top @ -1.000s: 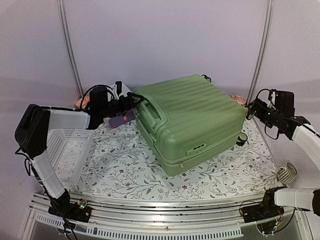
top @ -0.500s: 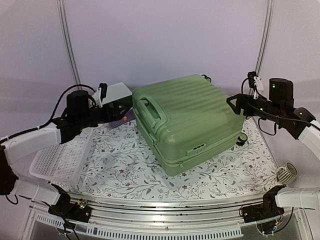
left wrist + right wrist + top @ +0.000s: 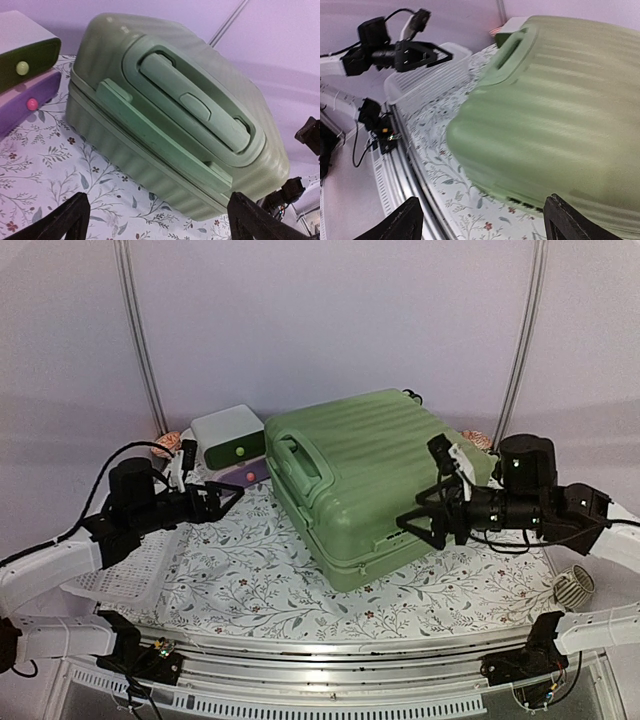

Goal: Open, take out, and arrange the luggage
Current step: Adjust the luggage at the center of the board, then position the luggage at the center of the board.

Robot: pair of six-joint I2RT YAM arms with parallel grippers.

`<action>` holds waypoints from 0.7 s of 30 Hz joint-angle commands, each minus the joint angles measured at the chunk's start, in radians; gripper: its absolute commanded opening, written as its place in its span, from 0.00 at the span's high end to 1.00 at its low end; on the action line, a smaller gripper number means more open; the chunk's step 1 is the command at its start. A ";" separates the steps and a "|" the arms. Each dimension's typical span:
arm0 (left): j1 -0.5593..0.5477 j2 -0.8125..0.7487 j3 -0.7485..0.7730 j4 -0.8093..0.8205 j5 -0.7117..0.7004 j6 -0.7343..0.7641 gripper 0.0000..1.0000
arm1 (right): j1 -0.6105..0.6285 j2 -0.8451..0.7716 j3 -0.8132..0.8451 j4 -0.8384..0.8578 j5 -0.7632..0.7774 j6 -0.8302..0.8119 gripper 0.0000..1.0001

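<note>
**Two arms flank a closed suitcase.** The luggage (image 3: 370, 475), a light-green ribbed hard-shell case, lies shut and flat on a floral tablecloth (image 3: 260, 580) between two robot arms.

The left gripper (image 3: 222, 502) hovers with its fingers spread wide and nothing between them. The luggage sits straight ahead of it, apart from the fingertips, with its handle end turned toward that gripper. Seen from the left wrist, the luggage (image 3: 175, 120) fills the space beyond the left gripper (image 3: 159, 197). Its green handle (image 3: 195, 107) lies flush in its recess. A white-and-green drawer box (image 3: 25, 55) stands ahead and off to that gripper's left, near the shell, with a purple drawer (image 3: 17, 107) beneath it.

The right gripper (image 3: 420, 528) is at the suitcase's near side, its fingers likewise parted and holding nothing. Whether they touch the shell cannot be told from above. From the right wrist, the luggage (image 3: 555, 115) looms ahead and to the right of the right gripper (image 3: 482, 205), its rounded corner beyond the fingertips.

A white perforated basket (image 3: 140, 565) lies under the left arm, behind and below its gripper.
</note>
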 commanded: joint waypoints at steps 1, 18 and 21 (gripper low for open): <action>-0.050 0.029 -0.058 0.148 0.124 -0.028 0.02 | 0.119 -0.002 -0.081 0.032 0.011 0.045 0.15; -0.185 0.192 -0.013 0.246 0.108 -0.028 0.02 | 0.129 0.235 -0.193 0.529 -0.057 0.112 0.18; -0.187 0.191 -0.020 0.242 0.080 -0.028 0.02 | 0.129 0.315 -0.158 0.571 -0.002 0.111 0.18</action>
